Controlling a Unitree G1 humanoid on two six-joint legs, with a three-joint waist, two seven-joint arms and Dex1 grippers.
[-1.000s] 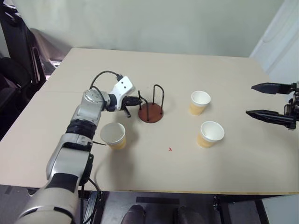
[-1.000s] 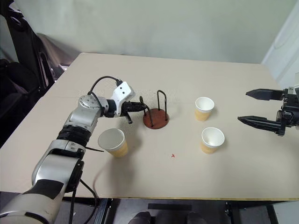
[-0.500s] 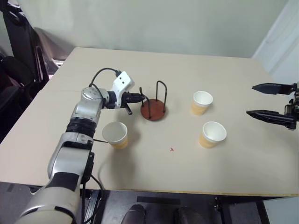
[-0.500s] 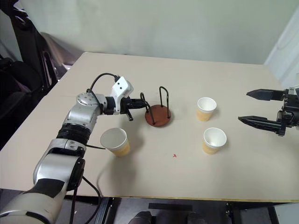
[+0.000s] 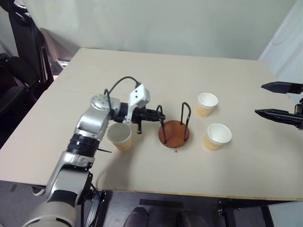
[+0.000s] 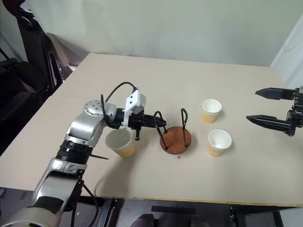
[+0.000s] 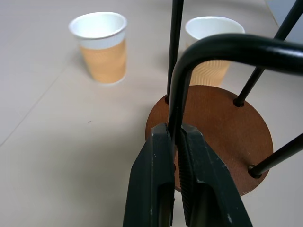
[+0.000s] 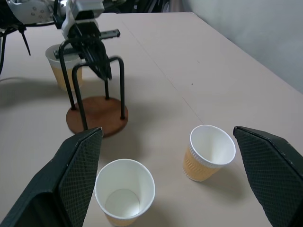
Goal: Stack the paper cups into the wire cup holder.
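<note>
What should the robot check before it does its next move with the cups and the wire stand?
1. Left gripper shut on a wire loop of the wire cup holder: ok.
2. Holder's base flat on the table: no, lifted off it.
3. Holder has no cup in it yet: ok.
4. All three paper cups upright: one beside the left arm, two to the holder's right: ok.
5. Right gripper open and holding nothing: ok.
6. Grip firm enough not to slip: cannot tell.

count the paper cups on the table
3. One cup stands under the left arm, beside the wire holder. Two more stand on the holder's other side, toward the right arm: a far cup and a near cup. None is in the holder; none looks hidden.
</note>
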